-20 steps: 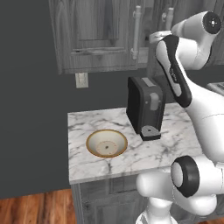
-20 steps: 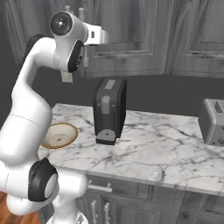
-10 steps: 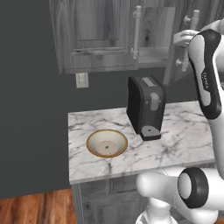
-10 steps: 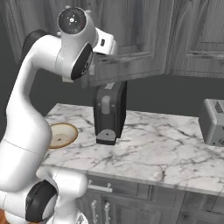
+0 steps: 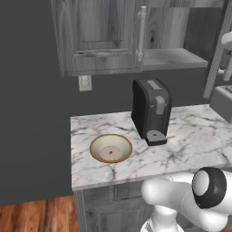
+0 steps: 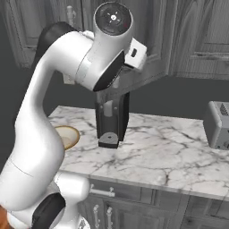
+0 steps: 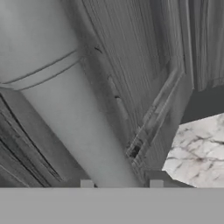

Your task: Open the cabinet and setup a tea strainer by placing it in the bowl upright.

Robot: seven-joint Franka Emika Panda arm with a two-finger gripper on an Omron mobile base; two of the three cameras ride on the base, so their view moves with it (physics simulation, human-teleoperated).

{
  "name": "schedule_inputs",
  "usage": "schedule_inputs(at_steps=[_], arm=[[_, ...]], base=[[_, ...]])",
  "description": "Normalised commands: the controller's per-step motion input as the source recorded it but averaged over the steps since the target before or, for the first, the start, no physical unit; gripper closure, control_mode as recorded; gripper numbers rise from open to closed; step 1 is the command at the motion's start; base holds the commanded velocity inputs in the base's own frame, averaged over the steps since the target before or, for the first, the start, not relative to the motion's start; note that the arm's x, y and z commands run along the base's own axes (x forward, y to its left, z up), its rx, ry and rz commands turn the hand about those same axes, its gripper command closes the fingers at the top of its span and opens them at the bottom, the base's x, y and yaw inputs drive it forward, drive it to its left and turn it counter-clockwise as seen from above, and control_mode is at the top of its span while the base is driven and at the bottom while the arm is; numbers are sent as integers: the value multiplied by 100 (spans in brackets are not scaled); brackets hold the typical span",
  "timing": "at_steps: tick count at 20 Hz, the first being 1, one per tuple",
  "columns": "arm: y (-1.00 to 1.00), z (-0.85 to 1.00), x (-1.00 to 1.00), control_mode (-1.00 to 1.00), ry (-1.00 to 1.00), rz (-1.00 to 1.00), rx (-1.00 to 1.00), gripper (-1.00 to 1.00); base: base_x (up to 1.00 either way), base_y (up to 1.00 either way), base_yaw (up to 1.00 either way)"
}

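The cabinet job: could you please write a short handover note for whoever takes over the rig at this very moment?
End effector: tips sit either side of the long light-grey bar handle; gripping or released, unclear.
Dark grey wood-grain wall cabinet: right door swung open, shelf exposed.
Shallow cream bowl with golden-tan rim: on the marble counter, beside the black coffee machine; no strainer in it.
Done: cabinet opened.
Left: fetch the tea strainer and set it upright in the bowl.

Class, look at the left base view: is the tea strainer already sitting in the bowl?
No: the bowl on the counter holds nothing but its own brownish centre ring.
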Motion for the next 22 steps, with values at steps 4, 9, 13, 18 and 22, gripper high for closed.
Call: schedule_inputs(at_steps=[4,9,13,18,22], arm=[[-40,0,-97,-100,1,0,3,100],[4,9,-68,-100,-2,0,-2,100],[53,16,-67,-100,0,-7,-22,-100],[67,3,-50,-100,1,-10,-25,-100],[70,0,-9,-100,17,-23,-24,-100]], base=[[0,0,0],[0,0,0],[0,0,0],[0,0,0],[0,0,0]])
